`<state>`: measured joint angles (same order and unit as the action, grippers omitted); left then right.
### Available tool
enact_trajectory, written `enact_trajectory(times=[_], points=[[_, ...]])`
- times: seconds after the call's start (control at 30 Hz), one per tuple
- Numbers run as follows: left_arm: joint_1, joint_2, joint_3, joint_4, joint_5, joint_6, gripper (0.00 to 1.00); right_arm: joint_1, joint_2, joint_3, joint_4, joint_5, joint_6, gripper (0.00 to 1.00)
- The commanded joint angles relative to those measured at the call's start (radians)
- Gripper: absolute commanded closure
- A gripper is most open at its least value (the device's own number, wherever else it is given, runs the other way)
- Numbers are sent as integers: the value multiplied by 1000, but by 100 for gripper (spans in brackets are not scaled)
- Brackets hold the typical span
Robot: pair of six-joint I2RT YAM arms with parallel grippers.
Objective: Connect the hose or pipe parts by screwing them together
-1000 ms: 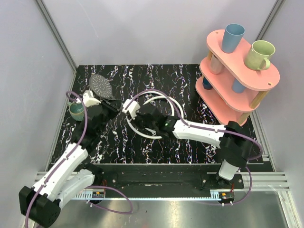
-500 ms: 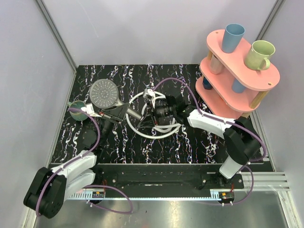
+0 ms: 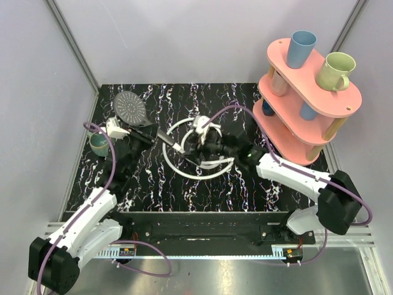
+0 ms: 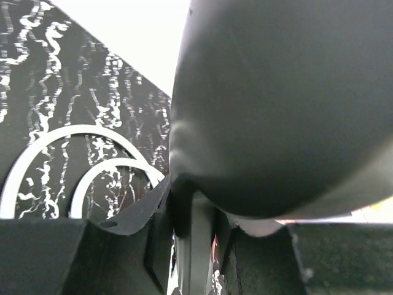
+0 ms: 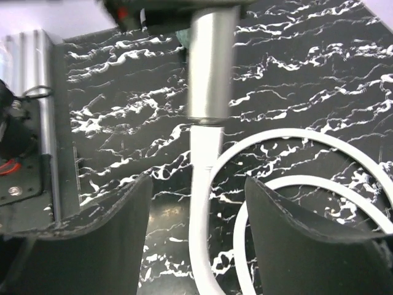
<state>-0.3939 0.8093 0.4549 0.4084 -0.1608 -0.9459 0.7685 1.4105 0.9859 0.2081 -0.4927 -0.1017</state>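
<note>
The dark grey shower head (image 3: 129,106) is held at the left of the table, its handle (image 3: 167,139) pointing right. My left gripper (image 3: 146,133) is shut on that handle; in the left wrist view the head's back (image 4: 282,104) fills the frame and the handle (image 4: 198,246) is clamped between the fingers. The white hose (image 3: 198,177) lies coiled mid-table. Its end fitting (image 5: 206,150) meets the handle's end (image 5: 212,61) in line. My right gripper (image 5: 199,227) stands open around the hose just below that joint, fingers apart from it.
A pink three-tier shelf (image 3: 319,104) with a blue cup (image 3: 301,48) and a green mug (image 3: 338,70) stands at the back right. A teal cup (image 3: 98,144) sits near the table's left edge, beside my left arm.
My right gripper has opened and let go of the hose end. The shower head has shifted left and back, and the right arm has swung further right.
</note>
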Motion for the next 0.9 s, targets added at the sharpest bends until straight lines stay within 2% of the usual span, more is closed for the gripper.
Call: enact_trajectory(times=[0.0,0.1,0.23,0.33,0.47,0.57,0.6,0.63,0.7,0.73,0.77,0.8,0.83,0.87], points=[[-5,28,232,-441,-160,-77,100,158,16,16,-59,408,-246,28],[-5,80,353,-612,-155,-97,100,224,45,46,-49,518,-297,26],[-6,128,482,-750,-131,-122,100,290,114,115,-64,646,-387,25],[-10,136,507,-787,-106,-146,100,334,175,164,-64,771,-449,31],[-11,137,530,-850,-98,-183,100,362,243,238,-69,842,-498,37],[-11,130,547,-879,-105,-194,100,373,274,273,-65,865,-497,50],[-11,128,545,-882,-105,-195,100,373,281,280,-62,867,-489,67],[-11,123,541,-881,-102,-200,100,373,283,289,-59,856,-462,77],[-13,108,506,-853,-77,-186,100,371,278,292,-58,832,-423,99],[-13,97,481,-821,-56,-166,100,365,272,292,-58,766,-368,100],[-13,78,446,-710,11,-109,100,342,263,289,-59,713,-337,100],[-13,27,347,-632,48,-79,100,324,240,284,-61,654,-304,100],[-13,-8,284,-546,82,-65,100,302,229,280,-61,529,-236,100],[-13,-43,216,-328,136,-48,100,281,222,280,-61,467,-205,100]])
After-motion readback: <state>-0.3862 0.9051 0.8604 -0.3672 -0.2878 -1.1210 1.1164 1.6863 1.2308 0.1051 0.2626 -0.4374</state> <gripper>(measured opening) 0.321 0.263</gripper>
